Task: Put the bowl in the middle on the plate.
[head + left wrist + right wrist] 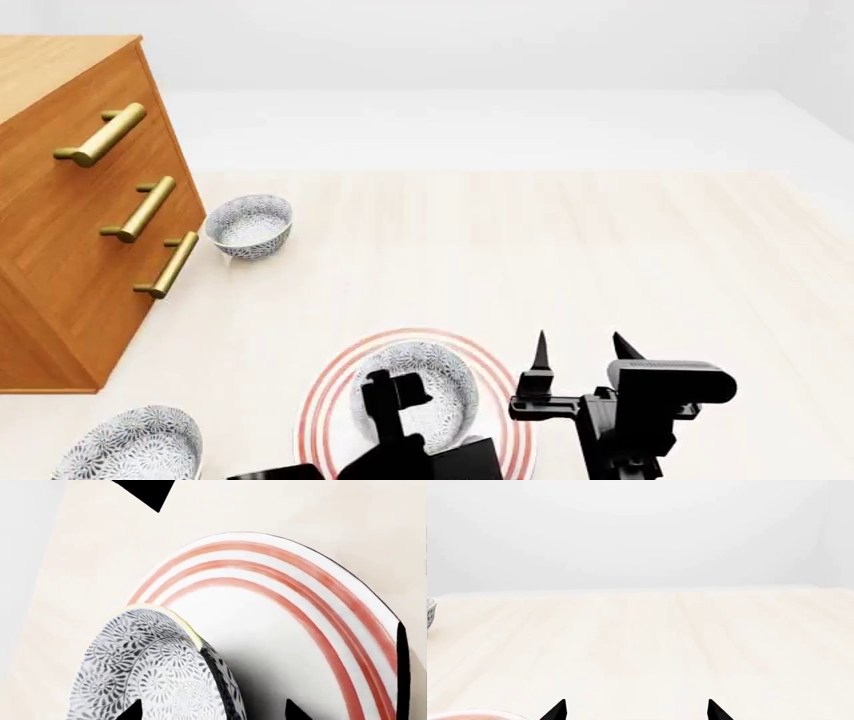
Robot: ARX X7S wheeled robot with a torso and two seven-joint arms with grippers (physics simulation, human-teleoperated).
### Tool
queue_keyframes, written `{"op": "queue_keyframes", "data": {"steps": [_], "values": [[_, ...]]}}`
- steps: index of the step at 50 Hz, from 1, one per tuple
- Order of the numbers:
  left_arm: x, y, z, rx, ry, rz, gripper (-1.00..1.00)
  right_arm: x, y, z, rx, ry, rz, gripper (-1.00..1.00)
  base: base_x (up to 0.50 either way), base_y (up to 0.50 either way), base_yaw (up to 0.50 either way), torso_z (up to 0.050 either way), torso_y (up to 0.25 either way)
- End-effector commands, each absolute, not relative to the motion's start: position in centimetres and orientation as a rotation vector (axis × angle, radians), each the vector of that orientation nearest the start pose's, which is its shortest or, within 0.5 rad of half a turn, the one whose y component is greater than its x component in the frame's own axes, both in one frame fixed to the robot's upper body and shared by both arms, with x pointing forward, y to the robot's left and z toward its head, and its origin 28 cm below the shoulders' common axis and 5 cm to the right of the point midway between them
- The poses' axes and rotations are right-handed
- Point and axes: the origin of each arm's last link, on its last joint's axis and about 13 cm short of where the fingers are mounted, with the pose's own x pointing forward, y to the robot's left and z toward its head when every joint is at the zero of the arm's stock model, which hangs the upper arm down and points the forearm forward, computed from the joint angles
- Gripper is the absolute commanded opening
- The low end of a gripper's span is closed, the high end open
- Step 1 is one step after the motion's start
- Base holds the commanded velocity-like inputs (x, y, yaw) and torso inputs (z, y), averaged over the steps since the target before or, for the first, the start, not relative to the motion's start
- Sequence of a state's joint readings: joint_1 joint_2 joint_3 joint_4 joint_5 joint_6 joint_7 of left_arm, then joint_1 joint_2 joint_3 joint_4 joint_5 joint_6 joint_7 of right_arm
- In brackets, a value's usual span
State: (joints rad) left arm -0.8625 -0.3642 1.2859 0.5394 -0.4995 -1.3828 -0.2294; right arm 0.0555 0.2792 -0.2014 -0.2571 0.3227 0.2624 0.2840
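My left gripper (pixel 387 400) hangs low over the small round white ceramic bowl with the dense blue-grey floral pattern (pixel 416 395), and that bowl sits on the round flat white plate with concentric red rings (pixel 336 385), its base well inside the innermost ring. In my left wrist view the bowl's (pixel 143 670) rim runs between my two dark fingertips, one inside the bowl and one outside the wall over the plate (pixel 280 610); whether those jaws are pinching the rim or standing just off it I cannot tell. I judge a rim hold was chosen because the bowl is too wide to span. My right gripper (pixel 581 355) stands beside the plate, its two pointed tips apart and nothing between them, idle and aimed across the pale wooden tabletop (pixel 647 645). Two look-alike floral bowls stay clear of my jaws: one (pixel 248 225) far ahead by the brown wooden drawer cabinet with brass handles (pixel 67 230), one (pixel 134 445) off to my left.
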Motion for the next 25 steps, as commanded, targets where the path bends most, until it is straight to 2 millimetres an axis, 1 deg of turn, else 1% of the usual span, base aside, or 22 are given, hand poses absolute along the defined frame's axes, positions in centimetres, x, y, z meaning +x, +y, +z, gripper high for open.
{"op": "queue_keyframes", "data": {"steps": [1, 7, 12, 15, 23, 25], "values": [[20.7, 14.0, 13.3, 1.012, 0.365, -0.804, 1.00, 21.5, -10.7, 5.7, 0.022, 0.026, -0.006, 1.00, 0.00, 0.00, 0.00, 0.000, 0.000], [20.1, 14.5, 15.9, 0.949, 0.321, -0.810, 1.00, 21.5, -10.7, 5.7, 0.023, 0.026, -0.005, 1.00, 0.00, 0.00, 0.00, 0.000, 0.000], [20.1, 15.3, 16.8, 0.906, 0.310, -0.797, 1.00, 21.5, -10.7, 5.8, 0.023, 0.024, -0.004, 1.00, 0.00, 0.00, 0.00, 0.000, 0.000], [20.1, 15.8, 17.3, 0.891, 0.305, -0.787, 1.00, 21.5, -10.7, 5.7, 0.023, 0.025, -0.004, 1.00, 0.00, 0.00, 0.00, 0.000, 0.000], [20.6, 16.5, 17.2, 0.893, 0.320, -0.758, 1.00, 21.6, -10.7, 5.9, 0.022, 0.021, -0.006, 1.00, 0.00, 0.00, 0.00, 0.000, 0.000], [20.7, 16.8, 17.6, 0.872, 0.316, -0.746, 1.00, 21.6, -10.7, 5.9, 0.021, 0.022, -0.007, 1.00, 0.00, 0.00, 0.00, 0.000, 0.000]]}}
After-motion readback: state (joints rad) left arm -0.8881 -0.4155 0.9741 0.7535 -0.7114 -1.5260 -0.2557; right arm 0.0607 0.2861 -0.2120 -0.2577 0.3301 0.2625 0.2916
